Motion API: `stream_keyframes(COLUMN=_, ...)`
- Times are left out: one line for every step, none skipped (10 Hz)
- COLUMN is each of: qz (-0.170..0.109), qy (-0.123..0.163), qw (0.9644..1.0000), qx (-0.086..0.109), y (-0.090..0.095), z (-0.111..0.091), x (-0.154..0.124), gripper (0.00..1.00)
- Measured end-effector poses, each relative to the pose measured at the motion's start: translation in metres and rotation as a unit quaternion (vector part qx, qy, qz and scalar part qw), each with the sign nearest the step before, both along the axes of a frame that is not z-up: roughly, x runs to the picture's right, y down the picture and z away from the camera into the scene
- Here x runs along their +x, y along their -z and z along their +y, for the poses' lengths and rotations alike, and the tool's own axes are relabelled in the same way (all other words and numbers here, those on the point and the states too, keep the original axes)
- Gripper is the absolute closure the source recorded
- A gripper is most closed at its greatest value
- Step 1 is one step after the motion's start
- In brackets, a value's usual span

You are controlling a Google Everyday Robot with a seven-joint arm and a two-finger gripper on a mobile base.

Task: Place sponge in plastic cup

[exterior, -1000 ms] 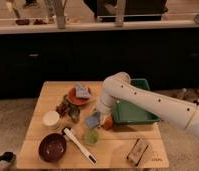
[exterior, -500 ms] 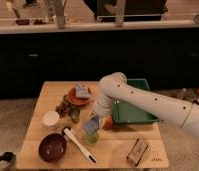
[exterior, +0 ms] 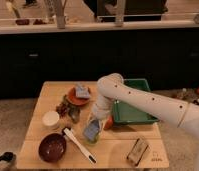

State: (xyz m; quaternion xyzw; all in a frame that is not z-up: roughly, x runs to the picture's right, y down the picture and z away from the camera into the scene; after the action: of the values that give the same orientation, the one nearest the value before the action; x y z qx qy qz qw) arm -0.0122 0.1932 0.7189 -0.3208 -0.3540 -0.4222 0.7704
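My gripper (exterior: 96,120) hangs from the white arm over the middle of the wooden table (exterior: 118,145). It is shut on the blue-grey sponge (exterior: 91,129), which is held tilted. The sponge's lower end is at the mouth of the small light green plastic cup (exterior: 93,139), which stands upright on the table right under the gripper. The sponge hides most of the cup's rim.
A paler grey block (exterior: 82,91) lies on an orange plate (exterior: 73,98) at the back. A white cup (exterior: 51,119), a dark red bowl (exterior: 52,146) and a white utensil (exterior: 79,145) lie left. A green bin (exterior: 135,114) stands right, with an orange object (exterior: 109,123) beside the cup. A small box (exterior: 138,151) lies front right.
The gripper has moved a little across the table with the sponge, to the mouth of the green cup. Nothing else has moved.
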Motion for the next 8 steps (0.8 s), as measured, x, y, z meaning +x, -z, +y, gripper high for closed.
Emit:
stream_keyframes(qz=-0.009, qy=0.007, qw=0.9999, qx=-0.001, y=0.002, z=0.003, x=-0.002, gripper=0.98)
stream_keyframes(qz=-0.015, qy=0.014, qw=0.9998, qx=-0.003, y=0.003, z=0.005, x=-0.003, gripper=0.98)
stream_keyframes(qz=-0.024, qy=0.021, qw=0.9995, qx=-0.006, y=0.005, z=0.008, x=-0.004, gripper=0.98)
stream_keyframes(qz=-0.031, qy=0.027, qw=0.9991, qx=-0.007, y=0.006, z=0.011, x=-0.006, gripper=0.98)
stream_keyframes(qz=-0.040, qy=0.035, qw=0.9985, qx=-0.008, y=0.007, z=0.014, x=-0.008, gripper=0.98)
stream_keyframes(qz=-0.048, qy=0.041, qw=0.9980, qx=-0.008, y=0.008, z=0.016, x=-0.009, gripper=0.98)
stream_keyframes(qz=-0.055, qy=0.046, qw=0.9974, qx=-0.008, y=0.008, z=0.019, x=-0.009, gripper=0.98)
stream_keyframes(qz=-0.060, qy=0.050, qw=0.9969, qx=-0.009, y=0.008, z=0.020, x=-0.009, gripper=0.98)
